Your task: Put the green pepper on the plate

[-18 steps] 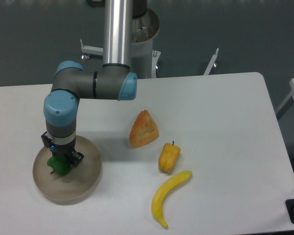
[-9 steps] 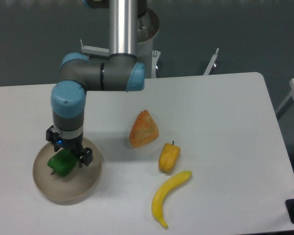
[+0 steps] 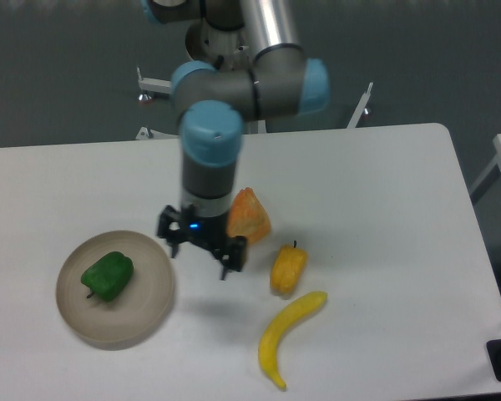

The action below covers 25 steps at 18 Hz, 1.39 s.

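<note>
Banana (image 3: 288, 334), smooth and curved, nearest me, then glossy lumpy green pepper (image 3: 108, 276) resting on the matte beige plate (image 3: 154, 313), gripper (image 3: 201, 253) hanging beside it with fingers spread and empty: placement looks done, I judge only retreat remains.

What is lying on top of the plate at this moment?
Only the green pepper lies on the plate, left of centre. The hand hangs apart, to its right. What is under the pepper is covered.
</note>
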Motion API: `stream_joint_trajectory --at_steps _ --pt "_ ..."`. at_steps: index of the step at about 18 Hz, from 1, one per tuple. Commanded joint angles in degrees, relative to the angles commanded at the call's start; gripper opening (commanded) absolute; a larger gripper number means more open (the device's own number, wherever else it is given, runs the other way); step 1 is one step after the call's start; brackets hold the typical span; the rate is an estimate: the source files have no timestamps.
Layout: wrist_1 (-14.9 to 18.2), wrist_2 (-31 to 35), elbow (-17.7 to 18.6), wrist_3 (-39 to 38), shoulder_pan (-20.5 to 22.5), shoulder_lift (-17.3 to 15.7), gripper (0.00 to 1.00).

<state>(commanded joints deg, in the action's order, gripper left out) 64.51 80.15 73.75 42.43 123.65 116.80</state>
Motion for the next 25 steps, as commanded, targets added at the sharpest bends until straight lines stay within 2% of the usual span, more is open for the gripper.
stream_joint_trajectory --at_steps 3,5,10,25 --pt "-0.1 4.2 -0.9 6.8 3.1 0.7 1.0" --pt "0.1 6.9 -2.9 12.2 4.6 2.0 1.0" --pt "-0.1 10.1 -4.7 17.8 7.5 4.0 1.0" --pt "-0.5 10.5 -5.6 18.1 8.4 4.9 1.0"
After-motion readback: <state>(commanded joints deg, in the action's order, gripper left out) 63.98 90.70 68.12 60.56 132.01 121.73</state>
